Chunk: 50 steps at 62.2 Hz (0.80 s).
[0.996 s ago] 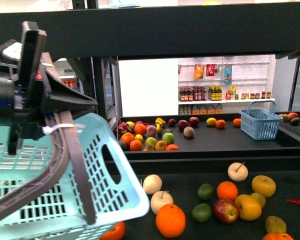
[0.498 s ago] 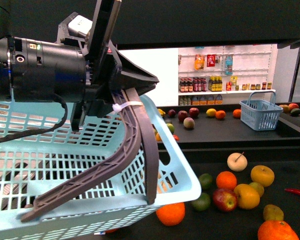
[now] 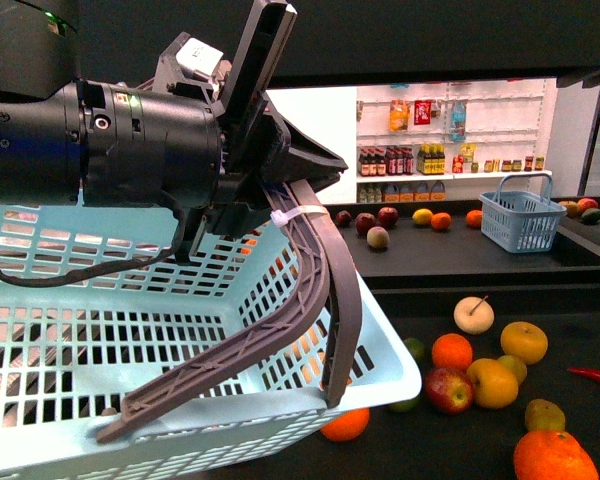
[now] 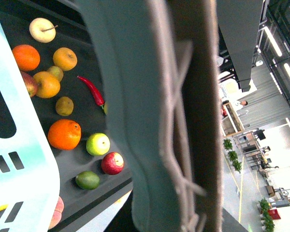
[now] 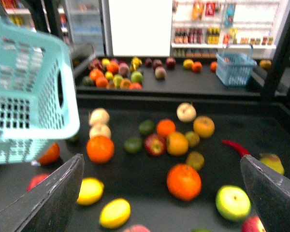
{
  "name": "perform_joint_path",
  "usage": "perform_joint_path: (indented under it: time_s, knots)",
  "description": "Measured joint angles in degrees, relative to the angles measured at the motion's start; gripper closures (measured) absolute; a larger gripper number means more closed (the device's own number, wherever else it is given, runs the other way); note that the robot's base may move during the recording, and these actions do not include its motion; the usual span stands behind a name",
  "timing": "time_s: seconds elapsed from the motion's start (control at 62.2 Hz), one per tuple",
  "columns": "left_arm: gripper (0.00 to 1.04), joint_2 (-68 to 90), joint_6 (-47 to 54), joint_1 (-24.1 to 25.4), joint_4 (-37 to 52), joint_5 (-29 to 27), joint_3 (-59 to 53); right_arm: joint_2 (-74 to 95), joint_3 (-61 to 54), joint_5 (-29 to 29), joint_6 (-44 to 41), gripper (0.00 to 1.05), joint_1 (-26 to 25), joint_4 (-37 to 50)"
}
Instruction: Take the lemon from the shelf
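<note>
The left hand (image 3: 280,205) is clenched on the handle (image 3: 325,290) of a pale blue basket (image 3: 130,340), which hangs tilted and fills the front view from 7 to 10 o'clock. In the left wrist view the handle sits right against the lens, but fruit on the table can be seen to its left. The right hand (image 5: 160,164) is released, its dark fingers (image 5: 58,193) spread wide, and it hovers above the table (image 5: 145,176) with nothing between them.

The lemon (image 5: 115,213) lies on the near edge of the table, on the robot's side of an orange (image 5: 100,149), at about 5 o'clock from it. It is apart from a second yellow fruit (image 5: 90,190) that sits just beside it at 10 o'clock. Both are blurred, so which one is the true lemon is a judgement. The front view hides them behind the basket.

The step in hand looks like the approach, with no grasp begun. The next move calls for bringing the right hand down and back toward the robot. Its fingers should straddle the lemon's narrow waist, clear of the yellow neighbour and the basket's corner.
</note>
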Motion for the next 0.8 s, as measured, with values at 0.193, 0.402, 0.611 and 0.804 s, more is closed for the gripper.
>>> perform_joint_path:
  time_s: [0.193,0.402,0.611,0.804]
  knots:
    - [0.98,0.11,0.02,-0.07,-0.04,0.04,0.09,29.22,4.76,-8.28,5.07,0.07,-3.41,12.00]
    - [0.98,0.11,0.00,-0.07,-0.04,0.17,0.17,72.72,22.45,-12.26,15.10,0.07,-4.17,17.55]
    - [0.98,0.24,0.07,-0.07,-0.04,0.20,0.20,93.59,39.34,-9.70,21.90,0.07,-2.67,13.97]
    - [0.98,0.28,0.04,-0.07,-0.04,0.22,0.20,105.61,52.13,-9.81,30.10,0.07,-0.70,9.92]
